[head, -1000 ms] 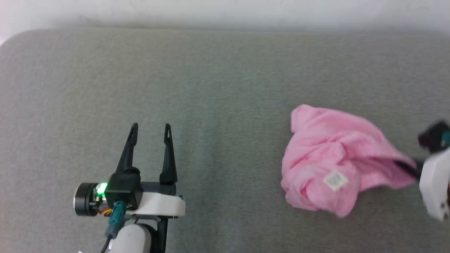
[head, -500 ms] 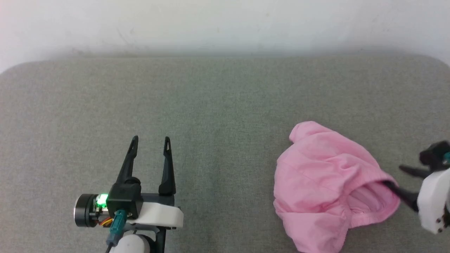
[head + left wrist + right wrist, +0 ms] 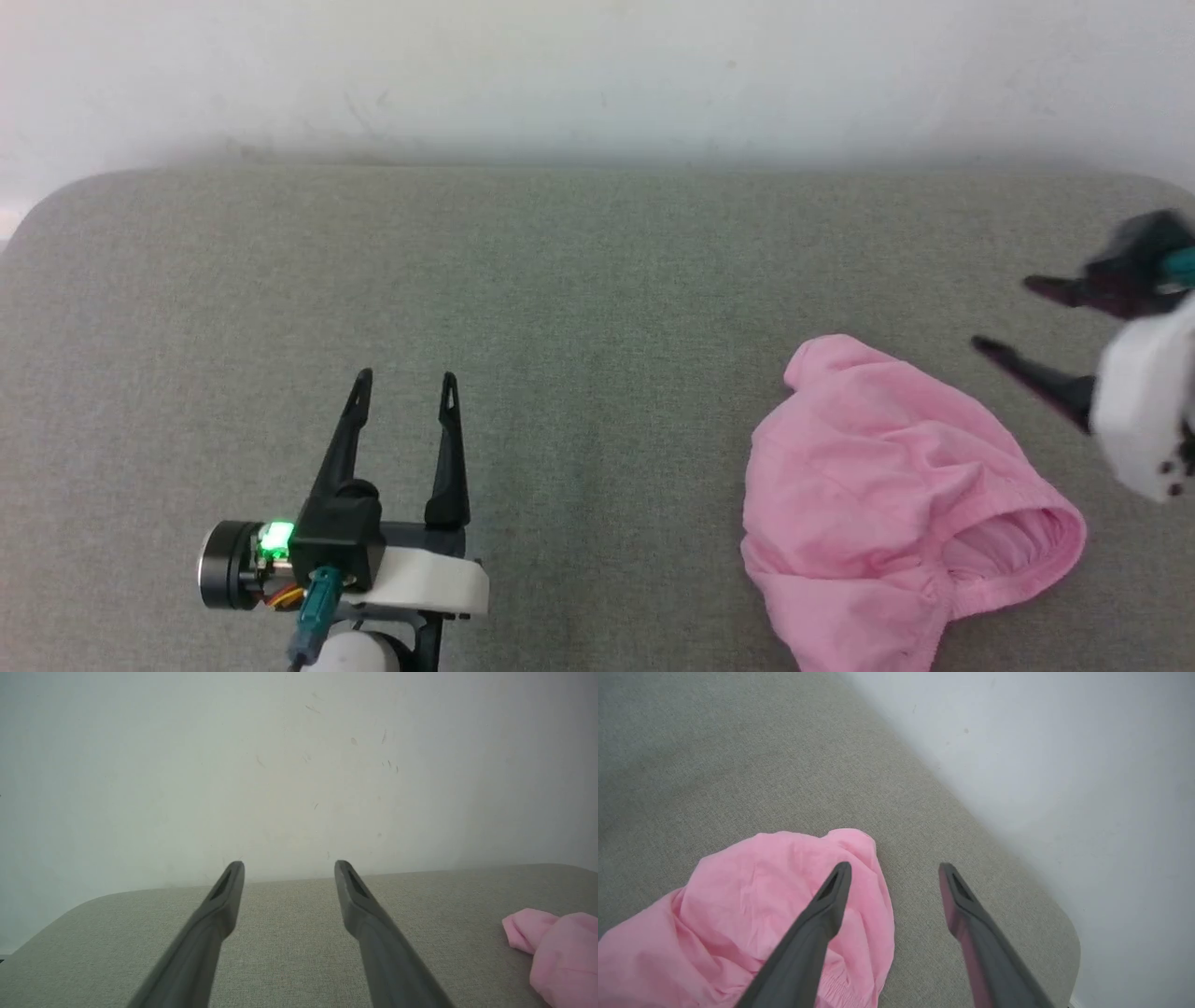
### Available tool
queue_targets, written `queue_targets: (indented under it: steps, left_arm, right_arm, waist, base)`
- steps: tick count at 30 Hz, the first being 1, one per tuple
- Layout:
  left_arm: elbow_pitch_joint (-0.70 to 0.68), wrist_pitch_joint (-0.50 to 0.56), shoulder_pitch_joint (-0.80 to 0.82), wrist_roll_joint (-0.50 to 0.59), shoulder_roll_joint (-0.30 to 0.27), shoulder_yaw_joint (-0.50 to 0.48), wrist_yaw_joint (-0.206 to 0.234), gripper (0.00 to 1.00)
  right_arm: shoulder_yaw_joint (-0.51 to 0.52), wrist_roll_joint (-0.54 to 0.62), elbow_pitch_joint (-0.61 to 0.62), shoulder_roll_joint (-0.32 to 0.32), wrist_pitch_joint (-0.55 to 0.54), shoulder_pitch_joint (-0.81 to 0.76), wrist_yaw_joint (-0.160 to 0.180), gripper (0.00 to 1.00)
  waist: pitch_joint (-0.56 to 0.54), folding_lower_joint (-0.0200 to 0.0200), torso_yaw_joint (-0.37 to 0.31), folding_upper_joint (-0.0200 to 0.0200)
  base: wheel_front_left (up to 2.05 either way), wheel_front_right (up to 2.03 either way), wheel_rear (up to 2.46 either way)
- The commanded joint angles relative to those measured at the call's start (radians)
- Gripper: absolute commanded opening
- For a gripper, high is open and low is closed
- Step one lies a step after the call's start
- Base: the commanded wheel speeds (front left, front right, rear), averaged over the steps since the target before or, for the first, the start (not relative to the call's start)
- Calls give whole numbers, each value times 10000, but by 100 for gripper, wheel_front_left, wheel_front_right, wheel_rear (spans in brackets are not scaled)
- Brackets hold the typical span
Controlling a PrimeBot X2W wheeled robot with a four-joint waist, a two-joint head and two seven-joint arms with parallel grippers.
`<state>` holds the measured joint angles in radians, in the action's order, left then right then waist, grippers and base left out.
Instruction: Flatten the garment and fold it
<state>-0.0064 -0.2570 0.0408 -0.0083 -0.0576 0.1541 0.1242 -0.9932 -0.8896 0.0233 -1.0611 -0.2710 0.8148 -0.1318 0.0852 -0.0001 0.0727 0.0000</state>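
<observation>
The garment (image 3: 887,504) lies crumpled on the grey bench (image 3: 579,280), near and to the right (gathered waistband facing right). The right gripper (image 3: 1001,314) hangs off its far-right edge, jaws apart, holding nothing. The left gripper (image 3: 406,375), jaws also apart, sits well to the left.

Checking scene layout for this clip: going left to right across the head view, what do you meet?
left gripper, open → garment, a crumpled pink heap → right gripper, open

Soft even light, faint shadows, right tool (image 3: 1001,314) blurred
</observation>
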Motion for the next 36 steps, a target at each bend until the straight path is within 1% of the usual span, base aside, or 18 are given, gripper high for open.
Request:
queue_targets:
  steps: [1,3,5,7,11,15,18,21,23,26,27,28,29,32,36]
  left_arm:
    - [-25,-47,-9,65,-48,2,-6,100]
    - [-42,-47,80,75,-47,41,4,100]
    - [-39,-47,207,78,-43,99,11,100]
    - [-22,-47,359,58,-33,167,20,100]
    - [-37,-47,626,-6,-5,298,101,100]
    - [-39,-47,883,-77,24,478,182,100]
    - [-34,-47,1045,-140,43,641,257,100]
    - [-11,-47,1166,-215,55,753,342,100]
    - [-5,-47,1191,-258,60,758,404,100]
    - [7,-47,1190,-287,65,725,471,100]
    - [21,-47,1180,-292,66,711,488,100]
    - [36,-47,1171,-291,67,705,501,100]
    - [56,-47,1166,-288,67,707,502,100]
    - [117,-47,1155,-270,69,677,462,100]
    - [137,-47,1049,-212,60,559,402,100]
  right_arm:
    - [-191,167,18,272,-305,129,11,100]
    - [-692,584,-168,777,-1320,551,11,100]
    - [-1072,486,-572,1449,-1950,927,11,100]
    - [-1572,466,-1082,1964,-2469,1365,11,100]
    - [-2428,272,-2072,2905,-3134,2051,11,100]
    - [-2810,565,-2876,3657,-3563,2283,11,100]
    - [-2861,1092,-3046,3922,-4448,1750,11,100]
    - [-2866,1612,-2719,3805,-5427,834,11,100]
    - [-2867,1648,-2451,3663,-5774,419,11,100]
    - [-2868,1636,-2134,3515,-5968,120,11,100]
    - [-2869,1544,-2072,3506,-5941,95,11,93]
    - [-2869,1445,-2015,3514,-5838,128,11,6]
    - [-2869,1352,-1967,3526,-5695,206,11,0]
    - [-2869,1210,-1805,3589,-4701,734,11,0]
    - [-2870,1023,-1594,3714,-2856,1713,11,0]
  waist:
    - [141,1,104,0]
    - [322,1,204,0]
    - [508,1,325,0]
    - [712,1,489,0]
    - [1128,1,784,0]
    - [1578,1,1094,0]
    - [1844,1,1337,0]
    - [2005,1,1531,0]
    - [2050,1,1562,0]
    - [2064,1,1507,0]
    - [2043,1,1470,0]
    - [2013,1,1428,0]
    - [1967,1,1385,0]
    - [1766,1,1277,0]
    - [1369,1,1192,0]
  base:
    - [0,0,0]
    - [0,0,0]
    - [0,0,0]
    - [0,0,0]
    - [0,0,0]
    - [0,0,0]
    - [0,0,0]
    - [0,0,0]
    - [0,0,0]
    - [0,0,0]
    - [0,0,0]
    - [0,0,0]
    - [0,0,0]
    - [0,0,0]
    - [0,0,0]
